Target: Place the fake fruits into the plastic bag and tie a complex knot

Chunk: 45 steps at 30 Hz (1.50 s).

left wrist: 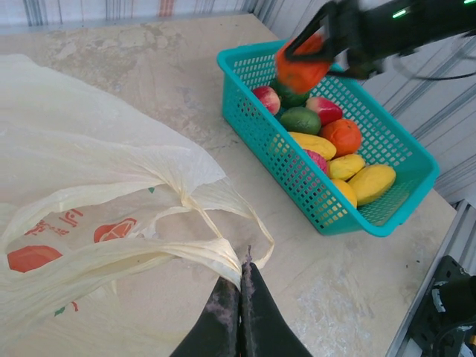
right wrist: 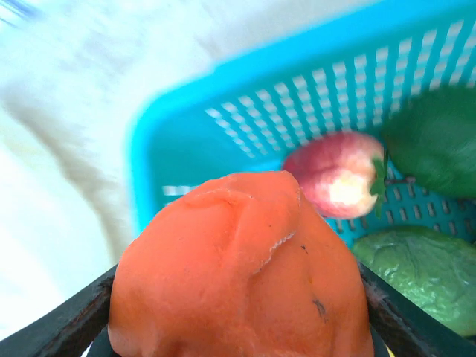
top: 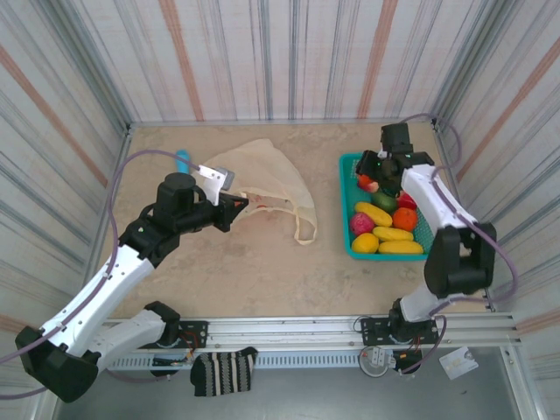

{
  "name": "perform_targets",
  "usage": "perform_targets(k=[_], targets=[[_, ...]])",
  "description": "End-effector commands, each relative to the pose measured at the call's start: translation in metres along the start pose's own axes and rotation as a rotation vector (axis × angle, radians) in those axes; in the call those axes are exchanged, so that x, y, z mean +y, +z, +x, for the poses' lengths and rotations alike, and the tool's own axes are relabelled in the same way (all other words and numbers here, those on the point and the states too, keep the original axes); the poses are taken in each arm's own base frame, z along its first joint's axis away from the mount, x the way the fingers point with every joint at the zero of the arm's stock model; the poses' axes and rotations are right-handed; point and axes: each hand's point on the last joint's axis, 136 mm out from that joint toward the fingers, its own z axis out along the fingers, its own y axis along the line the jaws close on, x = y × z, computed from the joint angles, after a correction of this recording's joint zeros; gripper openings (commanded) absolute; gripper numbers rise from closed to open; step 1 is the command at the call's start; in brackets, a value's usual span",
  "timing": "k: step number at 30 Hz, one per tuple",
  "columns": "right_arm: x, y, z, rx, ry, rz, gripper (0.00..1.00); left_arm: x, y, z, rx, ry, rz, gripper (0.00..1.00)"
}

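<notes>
Fingers on left gripper (left wrist: 239, 279): I see them squeezed tight on a handle of the plastic bag (left wrist: 89, 149)
Fingers on right gripper (left wrist: 312, 53): they hug an orange-red fruit (right wrist: 238, 260), up over the teal basket (left wrist: 260, 141)
Where the plastic bag is: partly lifted by the left gripper, beside the teal basket
Inside the teal basket: other fruits (left wrist: 327, 149), red, green, orange, yellow

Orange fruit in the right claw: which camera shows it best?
Right wrist view: the orange fruit sits close up between the fingers, its creases plain. The left wrist view shows it smaller, held by the right gripper above the teal basket. In the top view it is a small reddish spot at the basket's far corner.
</notes>
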Motion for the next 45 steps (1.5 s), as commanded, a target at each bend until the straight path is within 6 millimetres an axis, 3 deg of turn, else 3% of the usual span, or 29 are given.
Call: perform_targets(k=[1,6,10,15,19,24,35,40,45], targets=[[0.053,-0.04,0.005,-0.072,-0.121,-0.181,0.61,-0.001,-0.006,0.001,0.011,-0.008,-0.017,0.0],[0.152,-0.061,0.06,-0.007,-0.301,-0.462,0.58,-0.002,-0.013,0.006,0.001,-0.028,-0.01,0.0],[0.217,-0.047,0.112,0.124,-0.374,-0.622,0.57,0.002,-0.018,0.009,-0.012,-0.043,-0.022,0.0],[0.279,-0.022,0.162,0.274,-0.385,-0.794,0.56,0.007,-0.021,0.013,-0.026,-0.056,-0.031,0.0],[0.311,-0.011,0.187,0.353,-0.374,-0.887,0.55,0.012,-0.022,0.013,-0.036,-0.069,-0.035,0.0],[0.322,-0.005,0.215,0.396,-0.39,-0.901,0.55,0.017,-0.023,0.007,-0.053,-0.085,-0.044,0.0],[0.314,0.019,0.236,0.372,-0.396,-0.817,0.56,0.007,-0.017,-0.018,-0.069,-0.114,0.025,0.0],[0.323,0.048,0.22,0.302,-0.367,-0.73,0.56,-0.014,-0.016,-0.03,-0.061,-0.115,0.136,0.0],[0.315,0.084,0.175,0.141,-0.312,-0.517,0.6,-0.049,-0.024,-0.039,-0.04,-0.073,0.281,0.0]])
